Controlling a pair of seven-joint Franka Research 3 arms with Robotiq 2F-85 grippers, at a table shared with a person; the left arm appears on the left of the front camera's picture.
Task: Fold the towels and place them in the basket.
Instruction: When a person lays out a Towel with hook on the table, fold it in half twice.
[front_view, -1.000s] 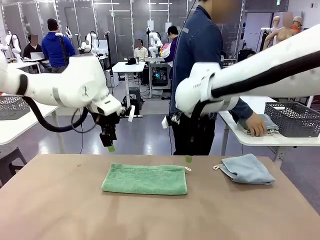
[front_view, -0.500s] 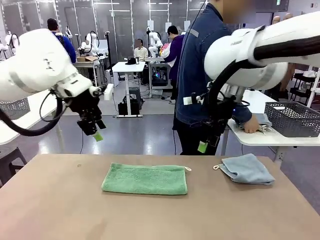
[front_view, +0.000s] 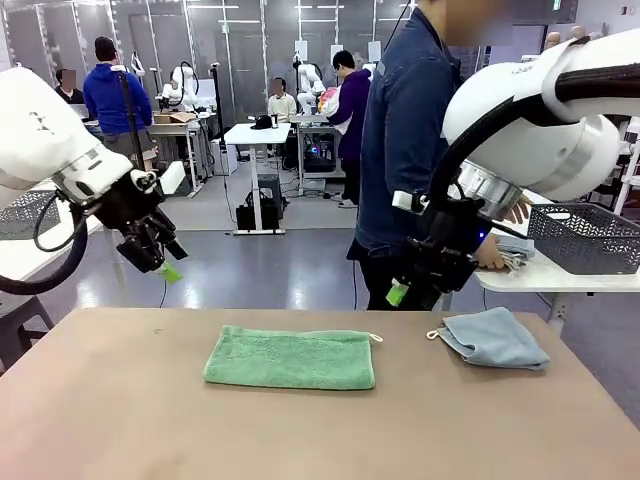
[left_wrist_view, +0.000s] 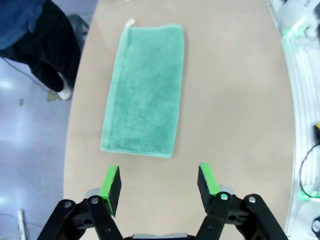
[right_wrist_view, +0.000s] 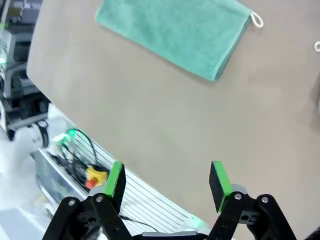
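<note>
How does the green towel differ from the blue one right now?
Colour: the green towel is green, the blue towel pale grey-blue. Shape: the green towel lies as a neat flat rectangle; the blue towel is a rumpled, uneven fold. Place: the green towel sits mid-table, the blue towel toward the robot's right. Shared: both lie on the table, each with a corner loop, neither in the basket.

A glossy grey floor (front_view: 290, 270) stretched behind the brown desk (front_view: 120, 400) toward white tables (front_view: 240, 135) and what looked like glass partitions (front_view: 240, 50).
</note>
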